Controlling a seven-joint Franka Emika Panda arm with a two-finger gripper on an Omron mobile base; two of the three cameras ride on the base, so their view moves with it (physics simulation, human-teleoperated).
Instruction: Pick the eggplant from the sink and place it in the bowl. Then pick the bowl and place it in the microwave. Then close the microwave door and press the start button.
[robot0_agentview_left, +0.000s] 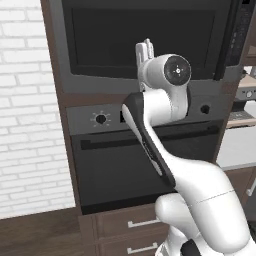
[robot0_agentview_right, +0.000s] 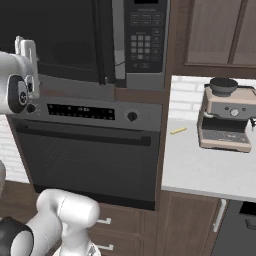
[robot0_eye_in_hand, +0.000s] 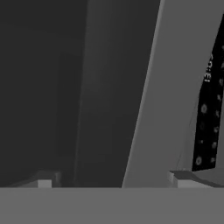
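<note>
Two fingers: the gripper (robot0_eye_in_hand: 111, 177) has its jaws spread wide with nothing between them; the two tips sit far apart at the bottom of the hand view, pointed at dark glass.
Gripper position: raised in front of the microwave (robot0_agentview_left: 150, 40), close to its front, at about the height of the door's lower edge; in the right base view the hand (robot0_agentview_right: 27, 55) sits at the far left, before the glass.
Microwave door: a wide panel of dark glass in a dark frame (robot0_agentview_right: 55, 35), spanning most of the front; whether it is fully shut I cannot tell.
Door edge: a pale grey strip (robot0_eye_in_hand: 175, 87) runs slantwise up the hand view, between the glass and the oven's control display.
Keypad: a tall black panel of small grey buttons (robot0_agentview_right: 145, 37) on the microwave's right side, with a small display above.
Below the microwave: a wall oven (robot0_agentview_right: 90, 155) with round knobs and a long dark handle.
Right side: a pale counter (robot0_agentview_right: 200, 165) carrying a beige espresso machine (robot0_agentview_right: 225, 120).
</note>
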